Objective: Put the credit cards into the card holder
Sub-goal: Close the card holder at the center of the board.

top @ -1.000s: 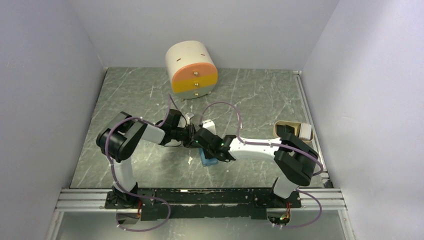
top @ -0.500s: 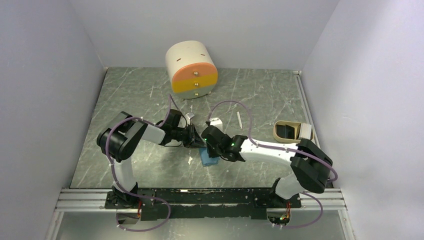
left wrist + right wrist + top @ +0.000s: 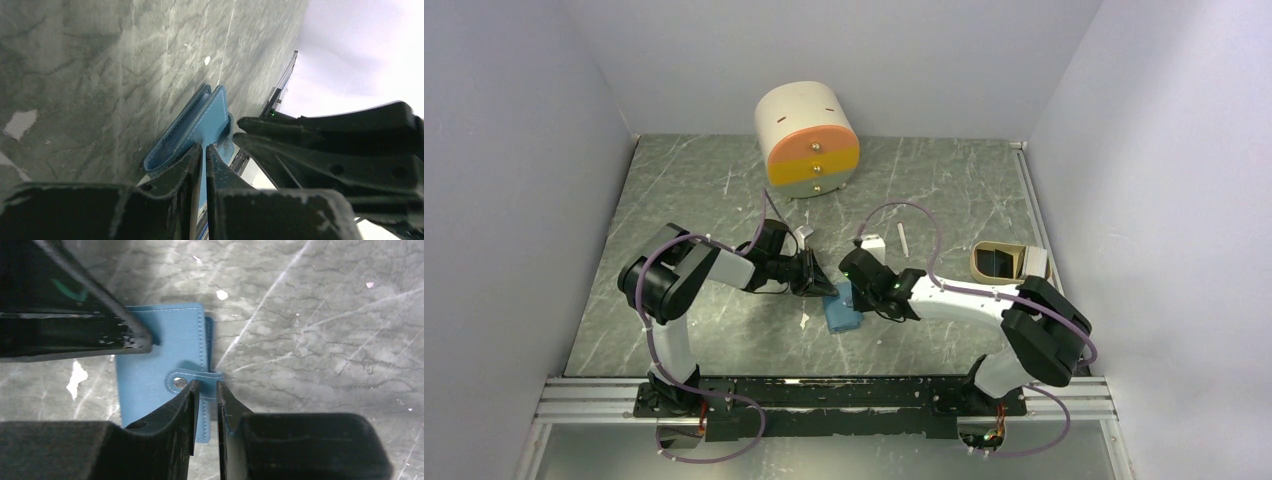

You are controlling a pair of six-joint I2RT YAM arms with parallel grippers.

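The right arm [image 3: 964,298] has pulled back to the right since the earlier frame. Its gripper [image 3: 850,288] now sits over the card holder's right side, and a small white stick [image 3: 902,238] lies in plain view beyond the forearm.

The grey marbled table [image 3: 944,190] carries a cream drum-shaped drawer unit [image 3: 809,140] with an orange front at the middle of its far edge. A beige oval tray [image 3: 975,262] with a dark inside lies by the right edge.

The teal-blue card holder [image 3: 844,316] lies near the middle of the table, somewhat toward the near edge, between the two grippers. The left gripper [image 3: 822,283] meets it from the left. In the left wrist view its fingers are pressed almost together on a thin raised edge of the card holder [image 3: 207,117].

In the right wrist view, the right gripper [image 3: 206,385] stands a narrow slit apart over the closing strap [image 3: 206,376], just beside its metal snap [image 3: 178,383]. Whether it pinches the strap cannot be told.
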